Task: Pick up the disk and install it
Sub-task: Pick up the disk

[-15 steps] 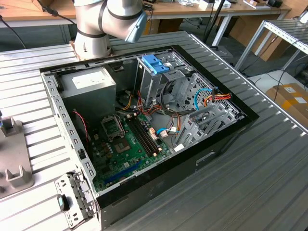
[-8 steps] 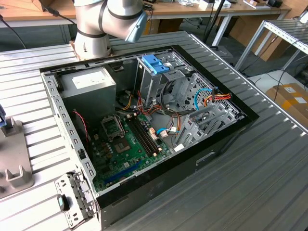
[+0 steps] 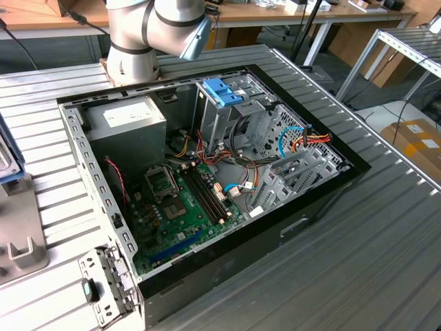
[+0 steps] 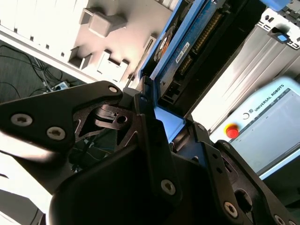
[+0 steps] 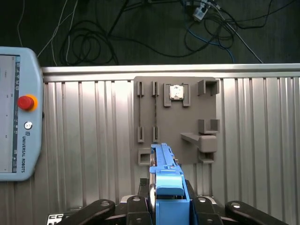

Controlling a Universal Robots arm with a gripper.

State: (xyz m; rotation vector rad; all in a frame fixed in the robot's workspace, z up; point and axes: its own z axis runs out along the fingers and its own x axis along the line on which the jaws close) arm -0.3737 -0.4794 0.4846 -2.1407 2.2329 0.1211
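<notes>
The disk [image 5: 164,173] stands on edge, a grey drive in a light-blue carrier, between the black fingers of my gripper [image 5: 168,204]. The jaws are shut on its two sides. In the second wrist view the disk [image 4: 187,42] runs up and away from the gripper [image 4: 171,126], with its connector edge and a small label showing. Behind it lies a grey fixture plate [image 5: 187,93]. At the exterior view's far left edge, the disk [image 3: 8,155] is upright over the same plate [image 3: 21,227]. I cannot tell whether it touches the plate.
The open computer case [image 3: 324,200] lies on the ribbed metal table, with a blue bracket [image 3: 224,92] on its drive cage and a grey power supply [image 3: 127,121]. A teach pendant [image 5: 14,112] lies beside the plate. A small chip [image 5: 176,92] sits on the plate. Cables [image 5: 93,37] lie on the floor.
</notes>
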